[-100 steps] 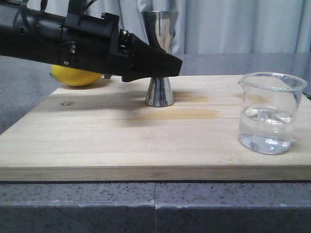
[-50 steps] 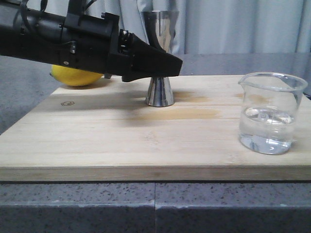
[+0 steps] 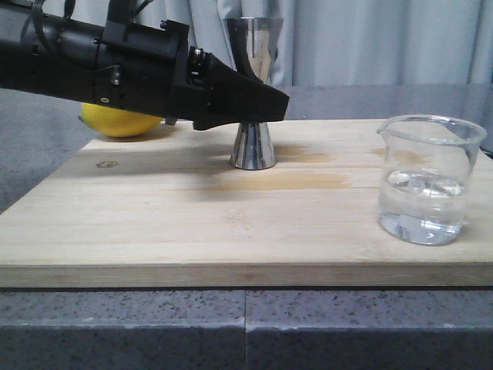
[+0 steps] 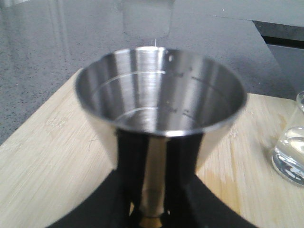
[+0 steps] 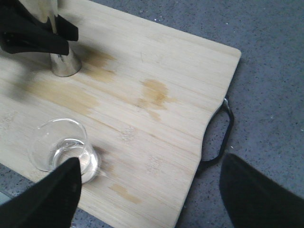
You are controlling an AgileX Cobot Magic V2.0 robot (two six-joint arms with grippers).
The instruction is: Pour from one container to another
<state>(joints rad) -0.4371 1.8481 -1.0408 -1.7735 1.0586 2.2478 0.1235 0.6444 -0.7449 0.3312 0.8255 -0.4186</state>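
Already the left gripper (image 4: 152, 209) pinches the jigger (image 3: 254, 92) at its waist, upright near the board's (image 3: 192, 223) far edge. Right gripper (image 5: 147, 190), spread wide, hovers off to the right of the beaker (image 3: 427, 181) at the board's near right corner, nearer arm for pouring.

Upright steel jigger (image 3: 253, 92) mid-board; glass beaker (image 3: 428, 179) (part-filled with clear liquid) well apart.
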